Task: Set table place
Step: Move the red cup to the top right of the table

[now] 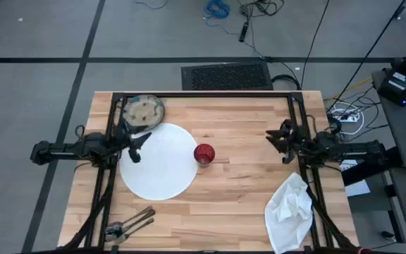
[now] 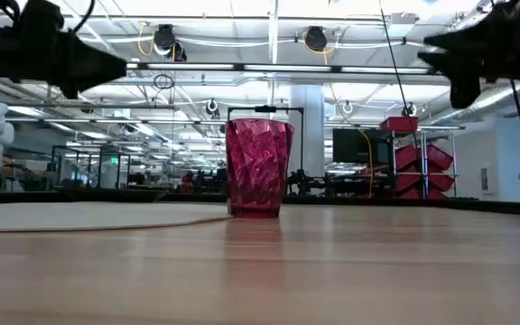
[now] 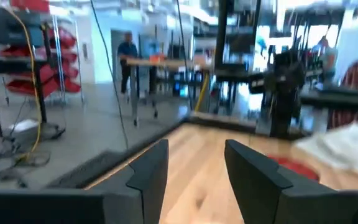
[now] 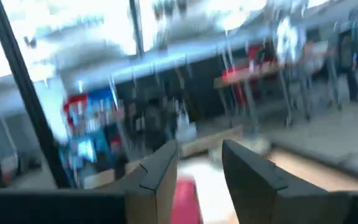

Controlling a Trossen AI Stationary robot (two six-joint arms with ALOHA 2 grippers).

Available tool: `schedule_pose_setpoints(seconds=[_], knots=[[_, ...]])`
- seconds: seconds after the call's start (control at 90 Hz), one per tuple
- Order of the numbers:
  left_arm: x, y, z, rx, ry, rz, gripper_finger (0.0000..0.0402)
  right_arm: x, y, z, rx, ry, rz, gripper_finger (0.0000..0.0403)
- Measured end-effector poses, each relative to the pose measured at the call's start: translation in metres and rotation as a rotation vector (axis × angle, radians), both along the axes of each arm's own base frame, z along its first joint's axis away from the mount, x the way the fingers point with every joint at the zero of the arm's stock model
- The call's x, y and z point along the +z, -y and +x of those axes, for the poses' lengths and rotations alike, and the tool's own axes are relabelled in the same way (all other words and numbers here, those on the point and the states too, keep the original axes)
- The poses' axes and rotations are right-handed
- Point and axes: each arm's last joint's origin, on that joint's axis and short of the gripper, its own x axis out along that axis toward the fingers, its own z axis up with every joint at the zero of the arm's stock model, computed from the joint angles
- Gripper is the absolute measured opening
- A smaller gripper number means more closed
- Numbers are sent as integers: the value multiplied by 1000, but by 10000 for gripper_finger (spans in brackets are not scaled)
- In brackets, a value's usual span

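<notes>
1. Bench (image 1: 238, 204): pale wooden planks in a black frame, seen from above with one arm at each side.
2. White plate (image 1: 159, 169): large, round, lying flat on the left half of the bench.
3. Speckled bowl (image 1: 143, 111): near the far-left corner, just beyond the plate's rim; whether the two touch cannot be told.
4. Red cup (image 1: 204, 154): upright near the bench's middle, just beside the plate's right edge. The low view shows it faceted and translucent (image 2: 258, 168), standing on the wood with the plate's rim (image 2: 79, 217) close by.
5. White napkin (image 1: 290, 208): crumpled, near the front-right edge, well apart from the plate.
6. Cutlery (image 1: 129, 224): dark metal pieces lying together near the front-left corner, below the plate.
7. Left end effector (image 1: 139, 143): above the plate's upper-left part, just near the bowl. Its wrist view shows the fingers (image 3: 151, 168) parted with only bare wood between them; it grips nothing.
8. Right end effector (image 1: 279, 137): over bare wood on the right side, well apart from the cup and above the napkin's position. Fingers (image 4: 160, 171) parted in its wrist view, nothing held.
</notes>
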Motion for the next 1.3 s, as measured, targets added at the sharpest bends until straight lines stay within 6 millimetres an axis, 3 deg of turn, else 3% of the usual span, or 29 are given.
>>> schedule_pose_setpoints(seconds=[0.167, 0.389, 0.6, 0.844, 0.989, 1.3], knots=[[2, 0, 0, 1, 18, 5, 145, 15, 2, -7, -80, 162, -3, 114], [2, 0, 0, -1, 27, -4, 145, 9, 3, 9, -65, 99, 104, 114], [2, 0, 0, -1, 25, -1, 145, 8, 2, 28, -84, -35, 48, 114], [2, 0, 0, -8, 18, 0, 145, 11, 1, 36, -41, -61, 47, 114], [2, 0, 0, -8, 21, 0, 145, 22, -4, 59, -10, -220, 12, 114], [2, 0, 0, -8, 21, -1, 145, 65, -14, 130, -13, -471, -209, 114]])
